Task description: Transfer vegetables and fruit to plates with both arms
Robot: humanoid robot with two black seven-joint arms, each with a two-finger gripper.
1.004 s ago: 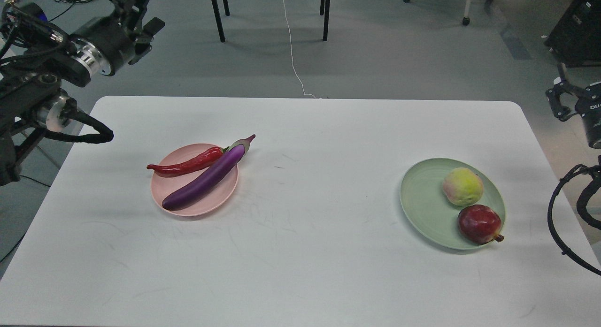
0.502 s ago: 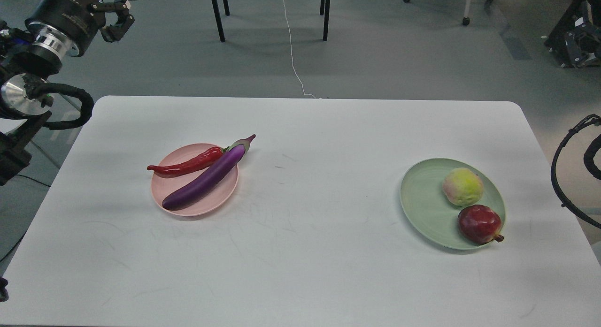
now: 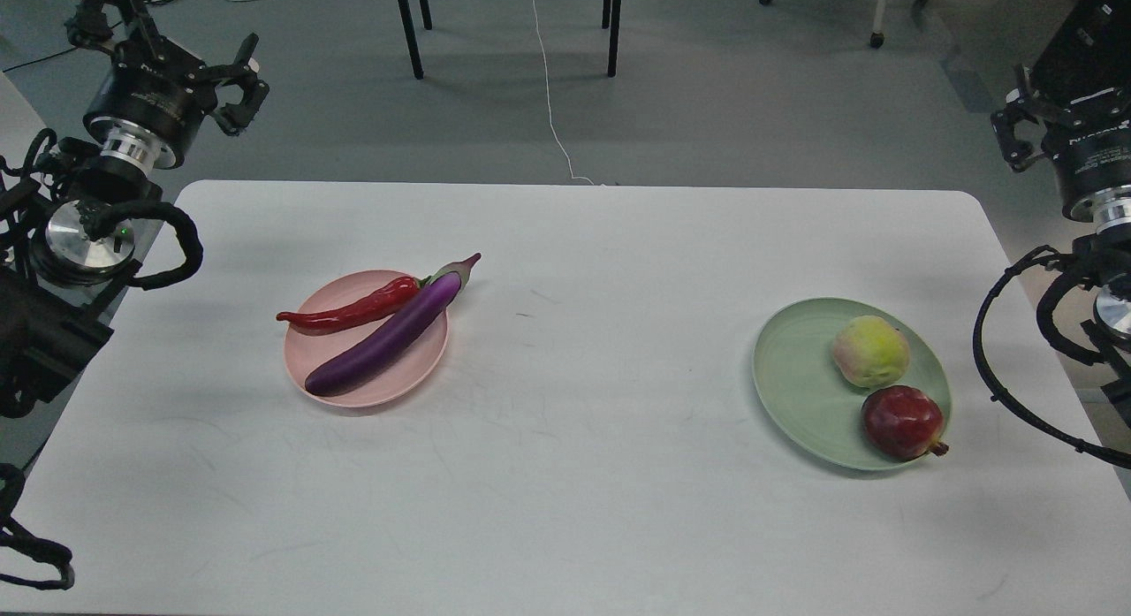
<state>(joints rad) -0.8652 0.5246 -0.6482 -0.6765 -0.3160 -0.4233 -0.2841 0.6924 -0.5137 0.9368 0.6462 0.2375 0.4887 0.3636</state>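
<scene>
Both grippers, left (image 3: 190, 55) and right (image 3: 1029, 117), hang empty, seemingly open, beyond filled plates; task looks finished, needing nothing further.

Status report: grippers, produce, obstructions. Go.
Left gripper open, empty; right gripper open, empty. Eggplant and chili on pink plate; peach, pomegranate on green plate. No obstructions.

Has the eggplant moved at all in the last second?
No. The eggplant lies across the pink plate as before, its cap end overhanging the same far-right rim.
</scene>
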